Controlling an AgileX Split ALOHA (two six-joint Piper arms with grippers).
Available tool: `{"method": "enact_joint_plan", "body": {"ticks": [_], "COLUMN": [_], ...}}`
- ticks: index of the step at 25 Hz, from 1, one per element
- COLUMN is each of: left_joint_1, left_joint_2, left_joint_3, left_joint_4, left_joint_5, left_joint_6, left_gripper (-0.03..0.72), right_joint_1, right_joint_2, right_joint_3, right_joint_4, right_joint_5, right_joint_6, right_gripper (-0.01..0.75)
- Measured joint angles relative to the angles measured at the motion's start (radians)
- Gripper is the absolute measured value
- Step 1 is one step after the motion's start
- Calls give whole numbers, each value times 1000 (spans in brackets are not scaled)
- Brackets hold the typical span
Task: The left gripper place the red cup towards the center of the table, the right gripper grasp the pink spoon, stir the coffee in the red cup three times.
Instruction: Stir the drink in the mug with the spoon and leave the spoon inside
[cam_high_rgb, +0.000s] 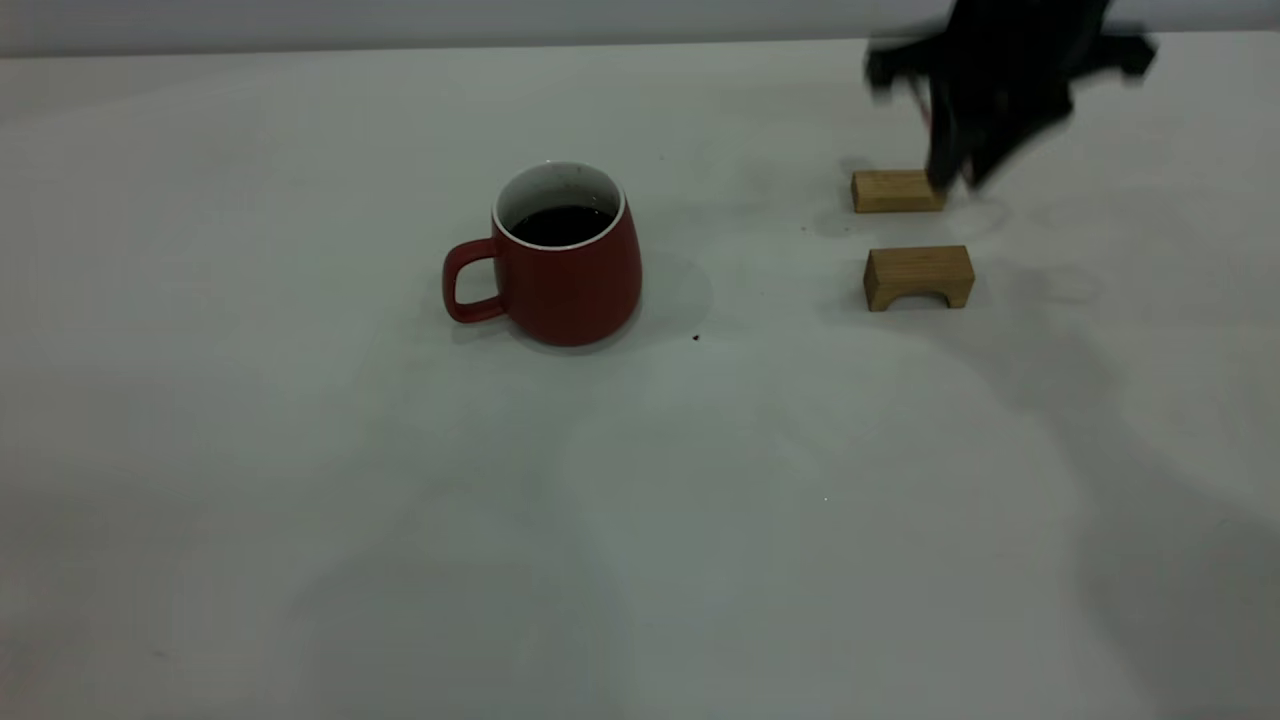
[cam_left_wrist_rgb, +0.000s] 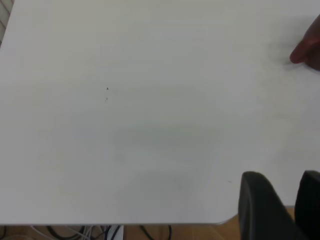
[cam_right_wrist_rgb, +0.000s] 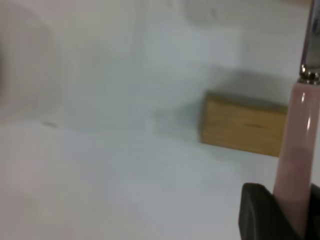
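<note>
The right gripper (cam_right_wrist_rgb: 290, 210), near the table's (cam_high_rgb: 300, 500) far right edge, pinches the pink spoon (cam_right_wrist_rgb: 295, 150); the red cup (cam_high_rgb: 565, 260) sits toward the center, leftward.

Light is soft and even, a little dim, falling from above onto the pale bench (cam_high_rgb: 300, 500). The red cup (cam_high_rgb: 565, 265) throws a faint shadow to its right, and broad, weak shadows spread over the near right of the bench. The coffee (cam_high_rgb: 560, 225) shows a slight gloss. The right tool (cam_high_rgb: 965, 165) is smeared by motion blur. In the right wrist view the pink spoon (cam_right_wrist_rgb: 295, 160) is fairly sharp and a wooden block (cam_right_wrist_rgb: 242, 125) is soft and blurred.
</note>
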Motion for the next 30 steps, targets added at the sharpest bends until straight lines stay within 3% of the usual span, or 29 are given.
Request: {"method": "enact_joint_plan", "body": {"ticks": [7, 11, 14, 22, 30], "left_joint_1": [0, 0, 0, 0, 0], "left_joint_2": [0, 0, 0, 0, 0], "left_joint_3": [0, 0, 0, 0, 0], "left_joint_4": [0, 0, 0, 0, 0], "left_joint_5": [0, 0, 0, 0, 0], "left_joint_6": [0, 0, 0, 0, 0], "left_gripper": [247, 247, 247, 246, 246], "right_joint_1": [7, 23, 57, 159, 159], "right_joint_2": [-115, -115, -115, -92, 85], "right_joint_3": [0, 1, 1, 1, 1], "right_joint_4": [640, 936, 1142, 1428, 1558], "right_joint_5": [108, 136, 142, 78, 79], "right_joint_6": [125, 164, 287, 727, 769], "right_gripper": [142, 142, 142, 142, 142]}}
